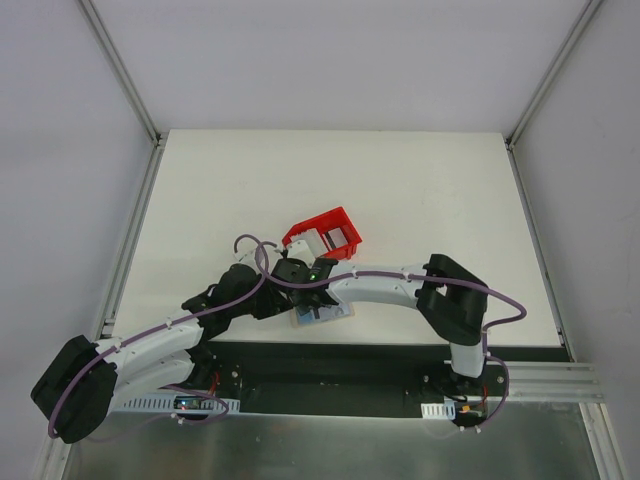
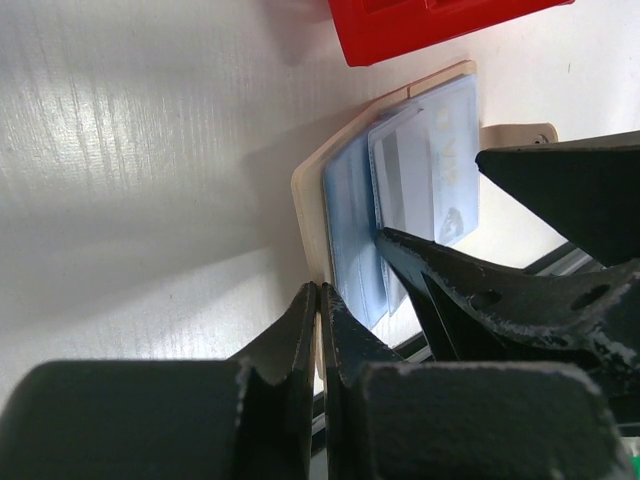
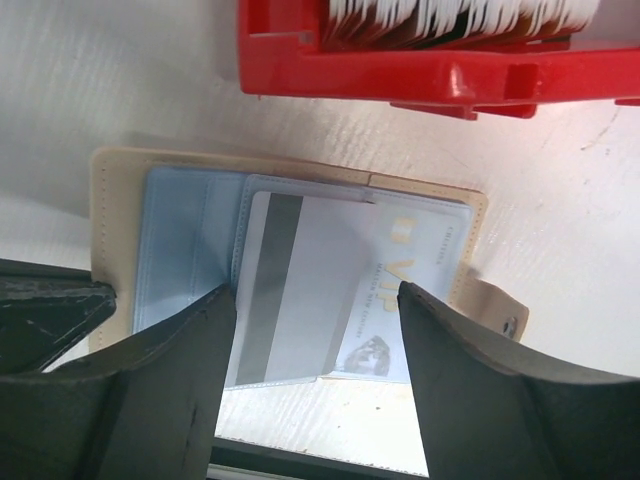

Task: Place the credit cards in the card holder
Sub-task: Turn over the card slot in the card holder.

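The tan card holder lies open at the table's near edge, pale blue lining up. A whitish card with a grey stripe lies on the lining over a pale blue "VIP" card, and both stick out past the holder's near side. My right gripper is open, with one finger on each side of the striped card. My left gripper is shut on the holder's tan edge. In the top view both grippers meet over the holder.
The red two-compartment bin stands just beyond the holder, with several white cards upright in it; it also shows in the top view. The holder's snap tab sticks out sideways. The table's front edge runs right below the cards.
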